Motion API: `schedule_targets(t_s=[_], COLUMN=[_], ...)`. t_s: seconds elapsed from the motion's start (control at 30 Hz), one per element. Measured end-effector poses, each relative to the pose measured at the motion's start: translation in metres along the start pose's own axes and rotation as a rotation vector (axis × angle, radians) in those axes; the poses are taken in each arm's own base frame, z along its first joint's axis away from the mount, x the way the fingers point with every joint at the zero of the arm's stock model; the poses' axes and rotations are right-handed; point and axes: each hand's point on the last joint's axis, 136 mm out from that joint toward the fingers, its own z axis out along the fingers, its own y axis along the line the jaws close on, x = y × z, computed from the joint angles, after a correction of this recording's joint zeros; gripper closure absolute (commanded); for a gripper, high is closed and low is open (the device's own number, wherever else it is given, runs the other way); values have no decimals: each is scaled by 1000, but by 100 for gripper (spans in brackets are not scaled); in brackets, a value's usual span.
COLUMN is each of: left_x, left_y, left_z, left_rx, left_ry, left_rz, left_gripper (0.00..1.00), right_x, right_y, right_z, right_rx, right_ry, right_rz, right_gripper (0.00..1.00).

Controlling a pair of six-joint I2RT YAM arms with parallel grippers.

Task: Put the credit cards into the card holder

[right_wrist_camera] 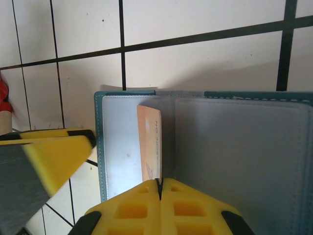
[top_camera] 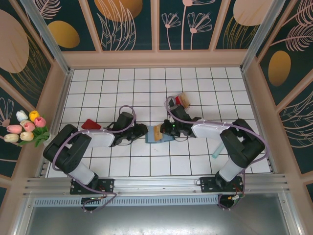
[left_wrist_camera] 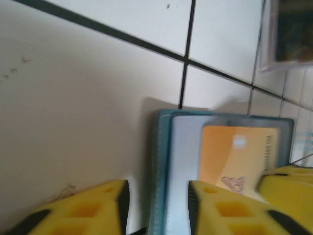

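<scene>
Right jaws were pinched shut on a thin tan plastic card (right_wrist_camera: 149, 142), its long axis pointing straight ahead into the open teal folding card holder (right_wrist_camera: 234, 147). Left jaws stood half-open astride the holder's edge, gripping nothing.

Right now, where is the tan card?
Mid-table in the top view, the tan card stands tilted over the open card holder, pinched by the right gripper.

White square-tiled tabletop with dark grid lines (top_camera: 117, 88), bunch of pink, yellow and white tulips (top_camera: 25, 128) at its left edge (green leaves), dark teal botanical-print wall panels (top_camera: 129, 22) behind.
</scene>
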Motion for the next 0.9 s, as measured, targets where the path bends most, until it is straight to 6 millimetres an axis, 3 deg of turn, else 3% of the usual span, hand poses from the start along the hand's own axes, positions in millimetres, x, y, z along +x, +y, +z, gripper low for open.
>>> schedule_targets(t_s=[0.1, 0.27, 0.47, 0.67, 0.9], left_x=[-4, 0, 8, 13, 9], left_y=[-5, -12, -29, -12, -9], left_z=[-3, -4, 0, 19, 19], left_rx=[14, 34, 86, 27, 12], left_ry=[-21, -21, 0, 38, 14], left_rz=[7, 26, 68, 45, 46], left_gripper=[51, 75, 89, 92, 91], right_x=[0, -1, -2, -5, -11], right_y=[-2, -3, -3, 1, 2], right_z=[1, 2, 2, -3, -23], right_rx=[6, 10, 14, 3, -19], right_ry=[1, -7, -10, -25, -86], right_rz=[2, 1, 5, 4, 8], right_gripper=[100, 100, 100, 100, 100])
